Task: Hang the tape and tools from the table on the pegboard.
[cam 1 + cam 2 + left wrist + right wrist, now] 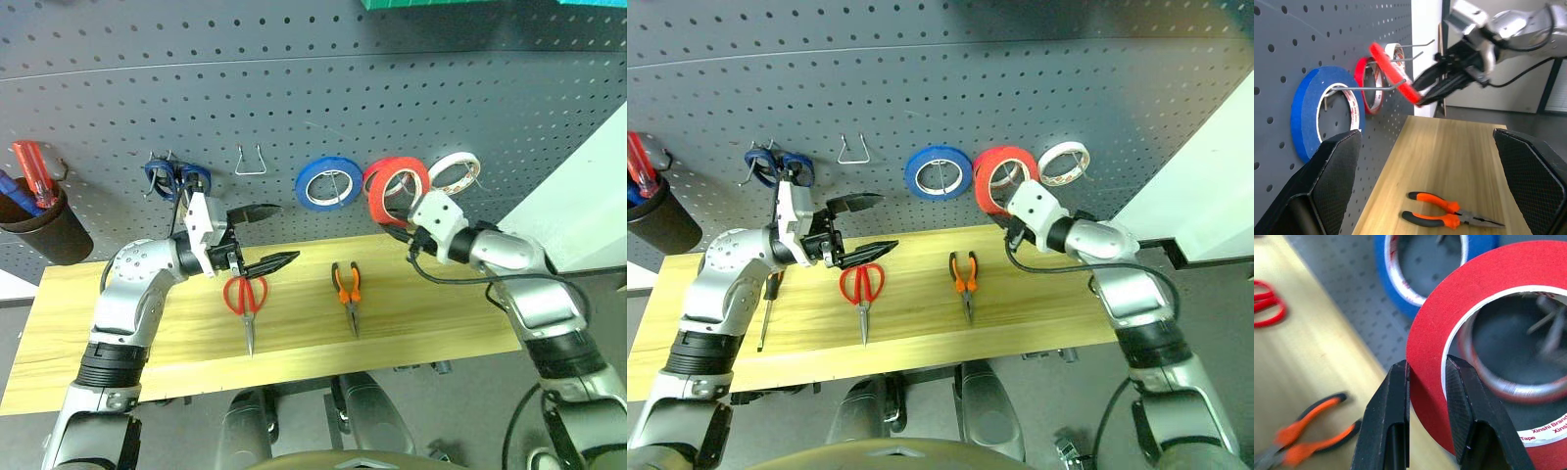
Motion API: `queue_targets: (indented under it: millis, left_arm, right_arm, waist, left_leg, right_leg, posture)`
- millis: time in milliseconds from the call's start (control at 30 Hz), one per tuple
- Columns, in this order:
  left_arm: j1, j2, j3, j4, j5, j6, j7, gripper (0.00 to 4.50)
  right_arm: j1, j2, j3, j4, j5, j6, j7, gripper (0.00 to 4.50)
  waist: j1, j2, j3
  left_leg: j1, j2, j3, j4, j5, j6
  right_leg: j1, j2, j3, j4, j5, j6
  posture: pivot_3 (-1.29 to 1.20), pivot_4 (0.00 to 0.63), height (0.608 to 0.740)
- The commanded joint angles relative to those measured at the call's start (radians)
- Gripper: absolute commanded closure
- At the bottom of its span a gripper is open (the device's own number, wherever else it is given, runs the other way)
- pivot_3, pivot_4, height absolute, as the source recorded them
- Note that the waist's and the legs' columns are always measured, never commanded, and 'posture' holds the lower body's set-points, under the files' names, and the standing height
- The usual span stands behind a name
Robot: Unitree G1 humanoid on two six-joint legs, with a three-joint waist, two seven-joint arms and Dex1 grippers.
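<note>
My right gripper [1427, 364] is shut on the rim of the red tape [396, 185] and holds it tilted, close in front of the pegboard [392, 88], between the blue roll [328, 182] and the white roll [454, 172]. In the left wrist view the tape [1393, 73] sits near the wire hook tips; I cannot tell whether it is on one. My left gripper [284, 233] hangs open and empty above the red-handled scissors [245, 294]. The pliers [346, 284] and the slim screwdriver [769, 304] lie on the table [441, 313].
Blue-handled scissors [176, 178] hang at the board's left, beside an empty wire hook [252, 162]. A dark cup [44, 230] at the far left holds a red-handled screwdriver. A smaller red roll [1365, 85] hangs just behind the held tape.
</note>
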Motion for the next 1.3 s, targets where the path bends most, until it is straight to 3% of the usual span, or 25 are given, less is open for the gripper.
queue_targets:
  millis: [33,167,200,333,500,833,1067,1300]
  left_arm:
    - [-0.025,0.001,0.033,-0.035,-0.027,0.008,0.020,0.00]
    - [-0.038,-0.006,0.040,-0.031,-0.032,0.017,0.035,0.00]
    - [-0.039,-0.006,0.039,-0.030,-0.030,0.016,0.036,0.00]
    - [-0.037,-0.003,0.038,-0.030,-0.030,0.015,0.040,0.00]
    - [-0.028,0.004,0.046,-0.032,-0.035,0.016,0.041,0.00]
    - [0.020,0.016,0.050,-0.053,-0.025,0.021,0.047,0.00]
    - [0.121,0.041,0.071,-0.140,-0.042,0.049,0.073,0.00]
    - [0.262,0.057,0.120,-0.211,-0.026,0.039,0.120,0.00]
  right_arm:
    - [-0.040,0.018,-0.020,0.037,-0.022,-0.058,-0.014,3.83]
    - [-0.053,0.030,-0.009,0.059,-0.030,-0.065,0.012,3.83]
    - [-0.047,0.031,-0.010,0.047,-0.020,-0.061,0.027,3.10]
    - [-0.036,0.025,-0.031,0.009,0.001,-0.039,0.047,1.87]
    - [0.023,-0.058,-0.113,-0.156,0.107,0.064,0.134,0.12]
    - [0.117,-0.238,-0.185,-0.444,0.406,0.563,0.252,0.05]
    - [0.142,-0.205,-0.170,-0.501,0.476,0.688,0.190,0.05]
    - [0.115,-0.108,-0.062,-0.452,0.419,0.771,0.049,0.05]
  waist:
    - [0.003,-0.001,0.000]
    - [0.002,-0.001,-0.001]
    - [0.002,-0.001,-0.001]
    - [0.001,0.000,-0.003]
    - [0.006,0.000,-0.004]
    - [0.001,-0.001,-0.008]
    - [0.003,-0.001,-0.009]
    - [0.004,-0.003,-0.014]
  left_leg:
    - [0.000,0.000,0.000,0.000,0.000,0.000]
    - [0.000,0.000,0.001,0.001,0.000,0.001]
    - [0.000,0.000,0.001,0.001,0.001,0.001]
    - [0.000,0.000,0.001,0.001,0.001,0.001]
    - [0.000,0.000,0.001,0.001,0.001,0.001]
    - [0.001,0.001,0.001,0.001,0.001,0.002]
    - [0.001,0.001,0.001,0.001,0.001,0.003]
    - [0.001,0.001,0.001,0.001,0.001,0.003]
  right_leg:
    - [0.000,0.000,0.000,0.000,0.000,0.000]
    - [0.000,-0.001,0.000,0.000,0.001,0.001]
    - [0.000,-0.001,0.001,0.000,0.001,0.001]
    - [0.000,-0.001,0.001,0.000,0.002,0.001]
    - [0.000,-0.001,0.001,0.000,0.002,0.001]
    - [0.000,-0.001,0.002,0.000,0.002,0.001]
    - [0.000,-0.003,0.004,0.000,0.002,0.000]
    - [-0.001,-0.003,0.004,0.000,0.001,-0.003]
  posture:
    - [-0.19,0.136,0.723]
    - [-0.19,0.132,0.723]
    - [-0.19,0.132,0.723]
    - [-0.19,0.132,0.723]
    - [-0.19,0.134,0.723]
    - [-0.19,0.138,0.723]
    - [-0.17,0.137,0.723]
    - [-0.13,0.140,0.723]
